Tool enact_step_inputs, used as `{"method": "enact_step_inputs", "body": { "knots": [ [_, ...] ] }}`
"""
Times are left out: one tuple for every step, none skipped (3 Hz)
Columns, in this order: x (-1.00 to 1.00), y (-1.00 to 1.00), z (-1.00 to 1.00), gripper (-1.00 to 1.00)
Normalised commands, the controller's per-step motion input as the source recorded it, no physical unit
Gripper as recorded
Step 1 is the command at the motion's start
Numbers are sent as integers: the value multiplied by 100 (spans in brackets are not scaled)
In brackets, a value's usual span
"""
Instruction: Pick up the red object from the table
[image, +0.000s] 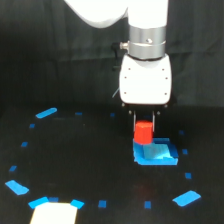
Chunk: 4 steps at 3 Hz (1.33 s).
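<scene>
Black surface (75, 155) fades into a dark backdrop, its edges hard to make out. Arm is cut off at the top. Hand (145, 119) has thin fingers closed on the red block (143, 132), held over the blue tray (160, 156), partly hiding it.

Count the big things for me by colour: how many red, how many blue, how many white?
Red: 1, the red object, held in the gripper.
Blue: 1, the blue tray on the table, not counting the little blue tape marks.
White: 2, the robot arm and the white object at the bottom edge.
Total: 4
</scene>
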Motion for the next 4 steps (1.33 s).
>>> {"method": "enact_step_inputs", "body": {
  "knots": [
    [48,13,100,-59],
    [20,35,88,-89],
    [9,50,86,-100],
    [-7,16,100,-100]
  ]
}}
